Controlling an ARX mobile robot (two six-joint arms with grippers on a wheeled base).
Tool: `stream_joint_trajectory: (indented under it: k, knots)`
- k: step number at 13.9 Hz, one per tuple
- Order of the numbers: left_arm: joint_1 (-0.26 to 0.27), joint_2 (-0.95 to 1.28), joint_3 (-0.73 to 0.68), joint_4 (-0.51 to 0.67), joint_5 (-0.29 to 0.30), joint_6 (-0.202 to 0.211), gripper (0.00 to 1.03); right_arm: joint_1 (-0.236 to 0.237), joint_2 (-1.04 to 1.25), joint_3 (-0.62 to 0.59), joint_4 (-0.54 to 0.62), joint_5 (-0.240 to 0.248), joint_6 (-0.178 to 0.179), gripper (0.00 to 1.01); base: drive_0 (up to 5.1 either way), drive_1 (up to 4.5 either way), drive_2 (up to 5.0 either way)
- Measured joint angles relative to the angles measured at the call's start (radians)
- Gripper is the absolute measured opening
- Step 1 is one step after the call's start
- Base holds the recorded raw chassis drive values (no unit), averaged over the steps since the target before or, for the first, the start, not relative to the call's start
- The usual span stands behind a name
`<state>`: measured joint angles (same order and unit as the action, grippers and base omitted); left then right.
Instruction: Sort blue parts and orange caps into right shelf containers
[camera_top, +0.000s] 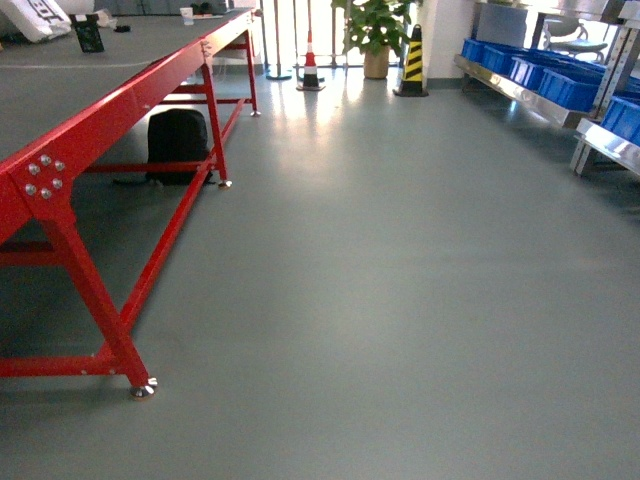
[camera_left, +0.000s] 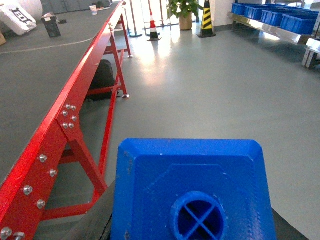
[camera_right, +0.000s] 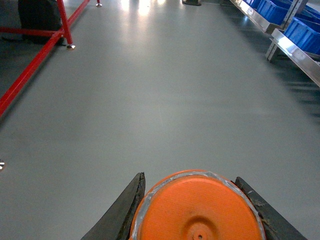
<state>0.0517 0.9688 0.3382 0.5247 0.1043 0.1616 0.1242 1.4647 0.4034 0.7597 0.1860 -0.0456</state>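
Left pincer (camera_left: 192, 220) grips blue part (camera_left: 192, 185), hole toward camera

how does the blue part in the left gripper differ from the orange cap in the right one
The blue part is boxy with chamfered corners; the orange cap is round. The blue part's top has a round hole crossed by ribs; the orange cap's top is a smooth disc with a tiny centre dimple. Both are plastic-looking and carried above the grey floor, short of the blue crates.

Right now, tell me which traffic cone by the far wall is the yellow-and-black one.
The right-hand cone, just right of the potted plant, has yellow and black stripes. The other cone, left of the plant, is red and white.
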Motion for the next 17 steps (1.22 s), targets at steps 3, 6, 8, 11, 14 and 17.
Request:
stream_joint_trajectory:
  k: [3, 6, 8, 11, 14, 17]
  knots:
    - [0.001, 0.000, 0.000, 0.001, 0.000, 0.000, 0.44, 0.000, 0.002, 0.000, 0.002, -0.001, 0.000, 0.43, 0.2, 4.49, -4.0]
    - [0.001, 0.000, 0.000, 0.001, 0.000, 0.000, 0.44, 0.000, 0.002, 0.000, 0.003, -0.001, 0.000, 0.43, 0.0, 4.24, -4.2]
    - [0.001, 0.002, 0.000, -0.002, 0.000, 0.000, 0.44, 0.000, 0.002, 0.000, -0.001, -0.001, 0.000, 0.43, 0.0, 4.24, -4.2]
    - [0.001, 0.003, 0.000, -0.006, 0.000, 0.000, 0.44, 0.000, 0.002, 0.000, 0.000, -0.001, 0.000, 0.43, 0.0, 4.24, -4.2]
    - [0.001, 0.002, 0.000, -0.001, -0.001, 0.000, 0.44, 0.000, 0.002, 0.000, 0.002, -0.003, 0.000, 0.43, 0.0, 4.24, -4.2]
    - [0.003, 0.003, 0.000, -0.001, -0.003, 0.000, 0.44, 0.000, 0.002, 0.000, -0.002, -0.003, 0.000, 0.43, 0.0, 4.24, -4.2]
